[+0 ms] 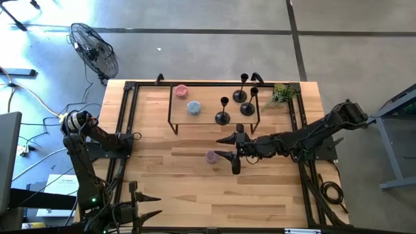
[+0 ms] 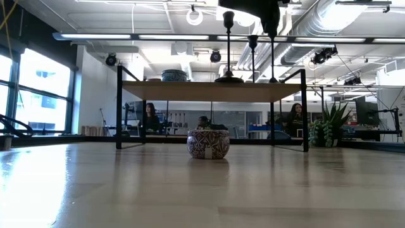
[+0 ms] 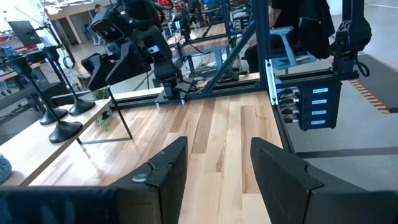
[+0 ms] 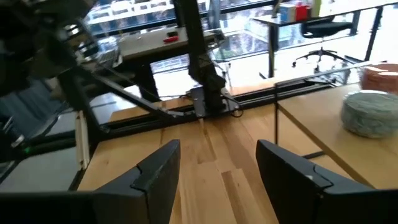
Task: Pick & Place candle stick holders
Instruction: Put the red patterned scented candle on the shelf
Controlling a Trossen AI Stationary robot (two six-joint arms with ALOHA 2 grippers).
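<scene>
Three matte-black candle stick holders [image 1: 223, 117] [image 1: 247, 107] [image 1: 241, 95] stand upright by their round bases on the right part of a raised wooden shelf [image 1: 208, 97]. They also show in the low view [image 2: 229, 47] and the left wrist view [image 3: 65, 127]. My right gripper [image 1: 225, 148] is open and empty, above the table just near of the shelf, its fingers pointing toward the table's left edge. My left gripper [image 1: 133, 136] is open and empty at the table's left side. Both wrist views show open fingers [image 3: 214, 168] [image 4: 217, 165].
A purple patterned tin [image 1: 211, 156] sits on the table beside my right gripper's near finger; it also shows in the low view [image 2: 208, 144]. A pink tin [image 1: 181, 90] and a blue-grey tin [image 1: 194, 107] sit on the shelf's left part. A small plant [image 1: 281, 95] stands at the far right.
</scene>
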